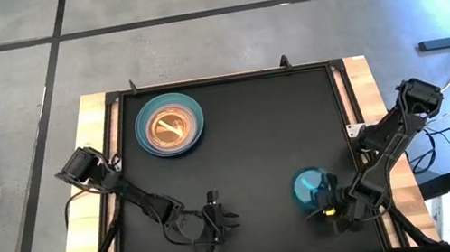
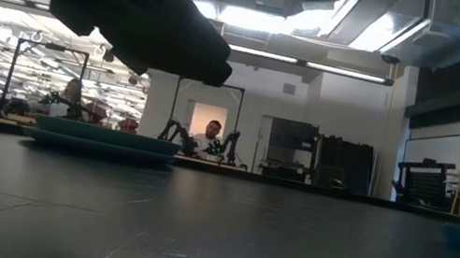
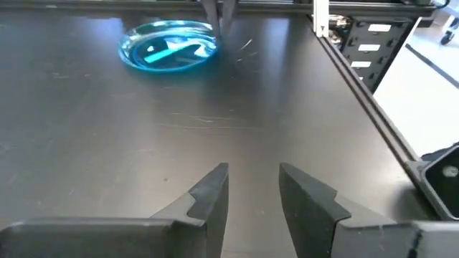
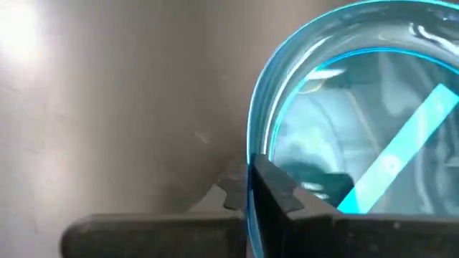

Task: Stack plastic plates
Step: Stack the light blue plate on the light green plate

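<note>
Translucent blue plate lying on the black desk, well apart from the plate stack and toward the near right corner. Right gripper at that plate's near edge, fingers closed over the rim, one inside and one outside. Stack made of a translucent orange plate nested in a teal plate on a blue one. Left gripper well to the left of the blue plate, fingers slightly parted, holding nothing.
</note>
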`<state>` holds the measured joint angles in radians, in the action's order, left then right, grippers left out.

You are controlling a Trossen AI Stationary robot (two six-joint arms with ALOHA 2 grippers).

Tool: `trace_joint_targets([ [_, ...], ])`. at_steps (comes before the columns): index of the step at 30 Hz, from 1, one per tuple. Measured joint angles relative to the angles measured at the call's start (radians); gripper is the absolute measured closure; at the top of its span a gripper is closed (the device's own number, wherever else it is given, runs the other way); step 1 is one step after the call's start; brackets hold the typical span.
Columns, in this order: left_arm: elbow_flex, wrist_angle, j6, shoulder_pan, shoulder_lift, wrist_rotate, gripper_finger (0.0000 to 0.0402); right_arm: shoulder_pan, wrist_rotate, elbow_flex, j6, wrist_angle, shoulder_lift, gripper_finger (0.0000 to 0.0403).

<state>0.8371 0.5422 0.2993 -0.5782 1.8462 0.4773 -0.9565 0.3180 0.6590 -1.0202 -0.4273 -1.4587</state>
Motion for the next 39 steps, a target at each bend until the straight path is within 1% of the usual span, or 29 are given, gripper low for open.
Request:
trace_joint_targets([
  [2, 0.0, 0.0, 0.007, -0.001, 0.0, -0.001, 0.0285, 0.015, 0.012, 0.0, 0.078, 0.079, -0.007, 0.04],
  [5, 0.0, -0.001, 0.008, -0.006, 0.0, 0.0, 0.0285, 0.052, 0.04, 0.002, 0.204, 0.217, -0.042, 0.0397],
  [11, 0.0, -0.001, 0.023, -0.012, 0.0, 0.0, 0.0285, 0.137, 0.025, 0.002, 0.421, 0.492, -0.144, 0.0399],
  [13, 0.0, -0.001, 0.031, -0.012, 0.0, 0.0, 0.0285, 0.159, 0.006, 0.002, 0.45, 0.573, -0.168, 0.0398],
  [17, 0.0, -0.001, 0.035, -0.012, 0.0, 0.0, 0.0285, 0.198, -0.023, 0.002, 0.444, 0.651, -0.194, 0.0395],
  [19, 0.0, -0.001, 0.039, -0.012, 0.0, 0.0, 0.0285, 0.213, -0.023, 0.002, 0.441, 0.661, -0.197, 0.0386],
  [21, 0.0, -0.001, 0.041, -0.012, 0.0, 0.0, 0.0285, 0.226, -0.024, 0.002, 0.44, 0.667, -0.197, 0.0369],
  [25, 0.0, -0.001, 0.04, -0.01, 0.0, 0.0, 0.0285, 0.227, -0.021, 0.002, 0.446, 0.667, -0.197, 0.0312],
  [27, 0.0, -0.001, 0.035, -0.007, 0.0, 0.0, 0.0285, 0.227, -0.037, 0.006, 0.449, 0.656, -0.194, 0.0283],
  [30, 0.0, -0.001, 0.033, 0.007, 0.0, -0.011, 0.0285, 0.217, -0.079, 0.016, 0.448, 0.638, -0.169, 0.025],
  [31, 0.0, -0.002, 0.032, 0.015, 0.0, -0.02, 0.0285, 0.205, -0.076, 0.02, 0.442, 0.64, -0.156, 0.0243],
  [35, 0.04, -0.056, 0.029, 0.047, 0.0, -0.031, 0.0285, 0.136, 0.007, 0.02, 0.423, 0.631, -0.119, 0.0229],
  [39, 0.112, -0.145, -0.052, 0.071, 0.0, -0.061, 0.0285, 0.054, 0.136, 0.02, 0.421, 0.606, -0.115, 0.0231],
])
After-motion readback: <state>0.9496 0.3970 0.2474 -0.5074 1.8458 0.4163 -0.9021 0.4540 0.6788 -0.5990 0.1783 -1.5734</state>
